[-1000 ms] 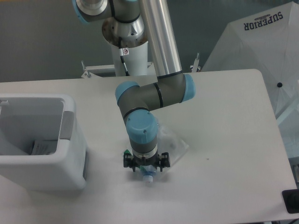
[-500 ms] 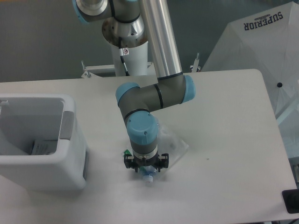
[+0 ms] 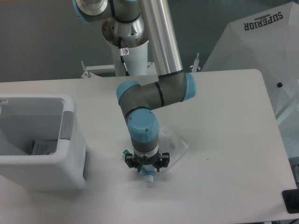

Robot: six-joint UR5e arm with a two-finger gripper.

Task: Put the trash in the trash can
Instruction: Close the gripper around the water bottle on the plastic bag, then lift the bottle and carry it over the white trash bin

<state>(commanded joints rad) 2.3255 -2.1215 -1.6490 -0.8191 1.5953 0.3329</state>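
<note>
The trash lies near the table's front middle. The crushed clear bottle is mostly hidden under my gripper [image 3: 146, 169], with only its blue cap [image 3: 148, 178] poking out toward the front. The flat clear bag [image 3: 174, 143] lies under and to the right of the wrist, and its green strip [image 3: 125, 152] peeks out on the left. My gripper points straight down over the bottle, its black finger links spread to both sides, so it reads as open. The white trash can [image 3: 71, 140] stands at the left edge, about a hand's width left of the gripper.
Some paper [image 3: 44, 147] lies inside the trash can. The arm's base column [image 3: 135, 56] rises at the table's back middle. A white fabric umbrella [image 3: 261, 46] stands off the right edge, and a black object [image 3: 290, 201] sits at the front right corner.
The wrist and gripper have stayed nearly in place over the bottle. The bottle cap and bag have barely moved.
</note>
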